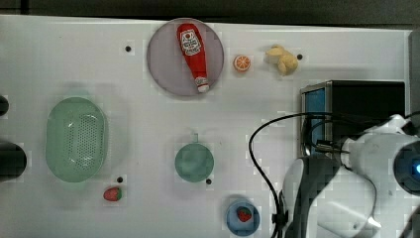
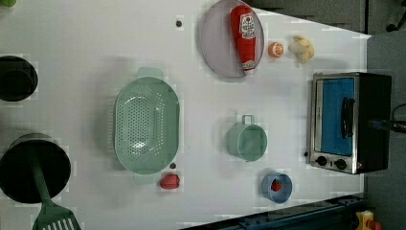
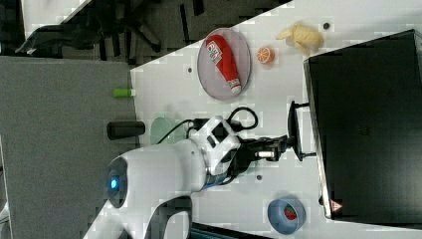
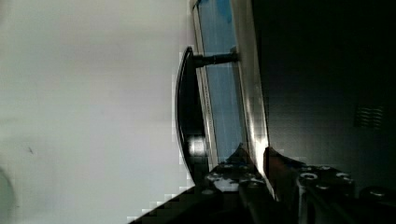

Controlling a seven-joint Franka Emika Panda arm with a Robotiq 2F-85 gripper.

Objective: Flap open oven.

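The oven (image 2: 349,122) is sitting on the white worktop (image 2: 95,48), beside the green cup (image 2: 246,140), its blue glass door shut. In the right view the gripper (image 3: 284,143) is pointing down high above the oven's front edge, not yet at the dark handle (image 3: 292,130). Fingers are standing narrowly apart; they are not clamping the handle. A ketchup bottle (image 1: 193,55) is lying on a plate (image 1: 163,64) well apart from the oven.

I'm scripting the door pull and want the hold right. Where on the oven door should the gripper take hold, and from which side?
Grip the dark bar handle at its middle. It stands off the blue glass door of the oven on two posts, leaving a gap for a finger behind the bar. Come from above, where the gripper already is, fingers straddling the bar.
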